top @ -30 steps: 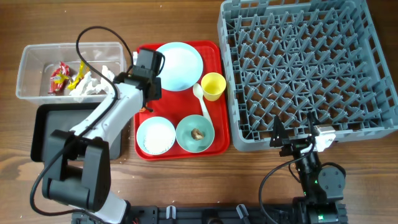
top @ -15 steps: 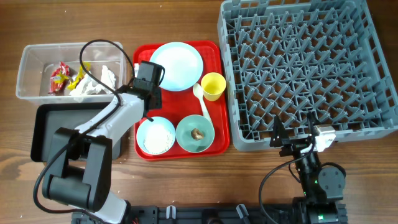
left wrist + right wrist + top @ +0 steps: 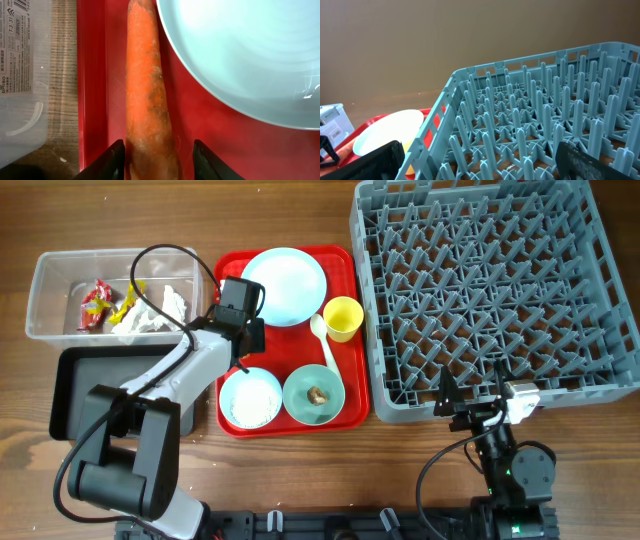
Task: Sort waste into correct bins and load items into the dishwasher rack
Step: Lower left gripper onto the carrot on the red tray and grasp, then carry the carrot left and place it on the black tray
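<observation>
The left gripper (image 3: pixel 158 146) hangs low over the left part of the red tray (image 3: pixel 95 75). Its two fingers (image 3: pixel 114 161) stand on both sides of the thick end of the orange carrot (image 3: pixel 149 95). The jaws are half open. One finger seems to touch the carrot, and beside the other finger a thin strip of red tray is visible, so the carrot is not clamped. The carrot lies flat on the tray and points away from the gripper.

Just to the right of the gripper is the pale-blue plate (image 3: pixel 250 50), close to the carrot. To its left, past the tray edge and a narrow strip of table (image 3: pixel 62 75), stands the clear tub (image 3: pixel 25 75). This tub holds the red and yellow wrappers (image 3: pixel 97 305) and the white tissue (image 3: pixel 150 315). The black tub (image 3: pixel 75 385) is on the left of the gripper, nearer to the robot base.

Behind the gripper, also toward the base, are the bowl with rice (image 3: pixel 250 398) and the bowl with the brown lump (image 3: pixel 298 385). The yellow cup (image 3: pixel 343 318) and the white spoon (image 3: pixel 325 345) lie further to its right.

The right gripper (image 3: pixel 482 165) is wide open and holds nothing. It is at the near wall of the grey rack (image 3: pixel 530 130), which stretches in front of it.
</observation>
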Controlling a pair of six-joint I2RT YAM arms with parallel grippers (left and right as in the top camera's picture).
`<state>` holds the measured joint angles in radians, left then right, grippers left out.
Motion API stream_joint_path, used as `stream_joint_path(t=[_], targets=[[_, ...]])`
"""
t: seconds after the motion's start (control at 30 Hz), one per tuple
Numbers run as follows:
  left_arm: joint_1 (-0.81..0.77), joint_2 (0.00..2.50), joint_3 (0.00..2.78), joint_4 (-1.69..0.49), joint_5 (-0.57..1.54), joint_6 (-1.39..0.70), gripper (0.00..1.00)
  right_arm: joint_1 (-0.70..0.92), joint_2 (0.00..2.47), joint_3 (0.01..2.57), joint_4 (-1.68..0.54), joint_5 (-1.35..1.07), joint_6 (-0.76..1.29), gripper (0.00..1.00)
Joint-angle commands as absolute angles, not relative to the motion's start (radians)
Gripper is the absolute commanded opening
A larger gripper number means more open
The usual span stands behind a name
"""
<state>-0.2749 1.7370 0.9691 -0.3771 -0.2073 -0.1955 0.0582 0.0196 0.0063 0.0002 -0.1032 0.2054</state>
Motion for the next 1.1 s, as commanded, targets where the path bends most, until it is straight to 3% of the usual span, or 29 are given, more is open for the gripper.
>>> stream_joint_path(t=[0.0,0.1,0.33,0.4,0.47,0.8,1.07], targets=[[-0.272,1.748,0.966,-0.377,-0.191,-0.211,0.45,0.062,0.018,0.005,0.006,-0.092,0.212,1.0],[-0.272,1.755,0.965,-0.377,-0.191,-0.285,0.49,0.062,0.018,0.005,0.006,-0.092,0.212,1.0],[-0.272,1.795,0.964,-0.377,-0.191,-0.334,0.49,0.062,0.018,0.005,0.006,-0.092,0.212,1.0],[-0.272,1.794,0.964,-0.375,-0.191,-0.334,0.36,0.062,0.018,0.005,0.006,-0.092,0.212,1.0],[-0.272,1.785,0.964,-0.374,-0.192,-0.333,0.32,0.062,0.018,0.005,0.006,-0.092,0.212,1.0],[-0.272,1.599,0.971,-0.351,-0.195,-0.337,0.32,0.062,0.018,0.005,0.005,-0.092,0.212,0.99],[-0.263,1.393,0.971,-0.356,-0.199,-0.508,0.25,0.062,0.018,0.005,0.006,-0.092,0.212,1.0]])
